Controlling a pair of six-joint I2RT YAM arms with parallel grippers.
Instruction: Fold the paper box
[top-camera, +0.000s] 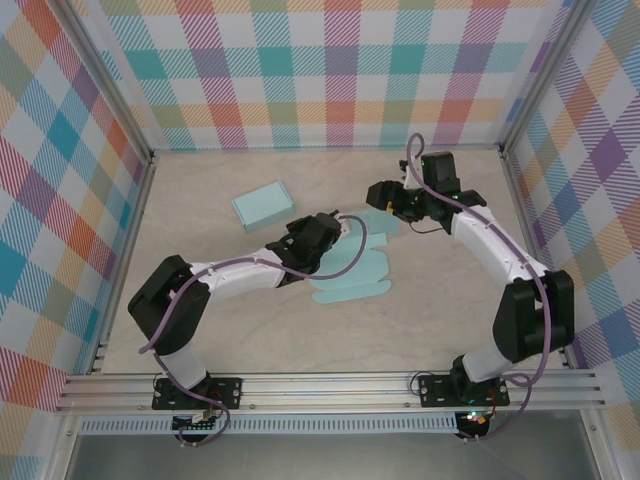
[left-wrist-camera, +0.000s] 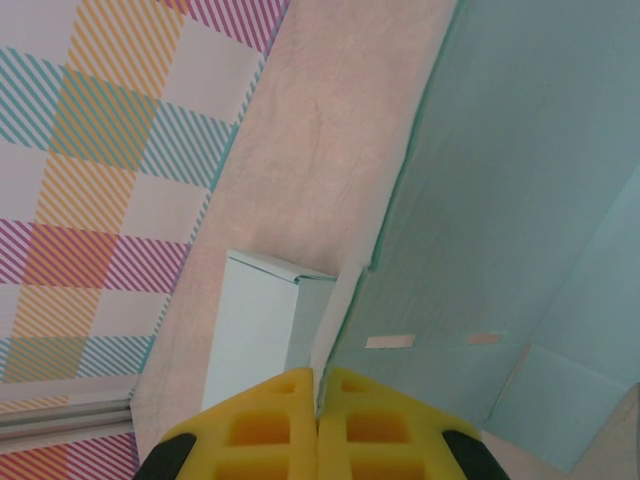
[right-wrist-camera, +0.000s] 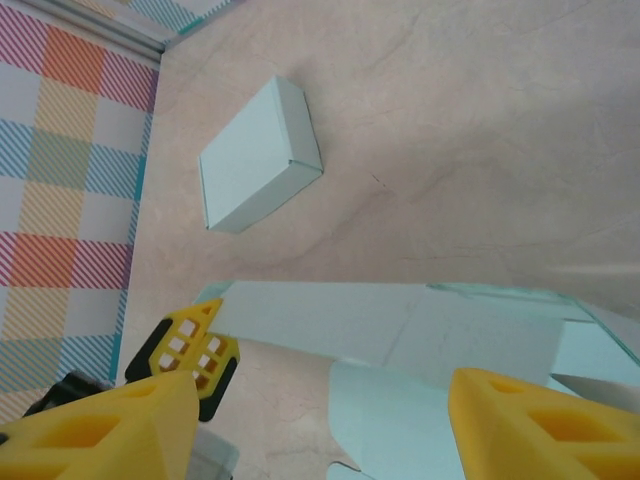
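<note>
Yellow fingertips of the left gripper are seen pressed together, clamped on the edge of the pale teal blank, whose thin rim runs straight into the seam between them. From that pinch the sheet is seen rising and spreading to the right in the left wrist view, creased into panels, with a smaller flap at its lower right. Two small pale marks are carried on the sheet near the pinched edge; their nature cannot be told.

The right gripper is held with its jaws wide apart, nothing between the pads. The blank is spread just beyond and between its two fingers, one panel lifted and a rounded flap lying flat under it. The left gripper's fingertips are caught in the same view at the sheet's left corner.

From above, the blank is shown near the middle of the table, with the left gripper over its left side and the right gripper at its far right corner. A folded box of the same colour is set on the table to the left and behind, apart from the sheet and from both arms. The work area is enclosed by checked walls, and both arm bases are bolted to a metal rail at the near edge.
</note>
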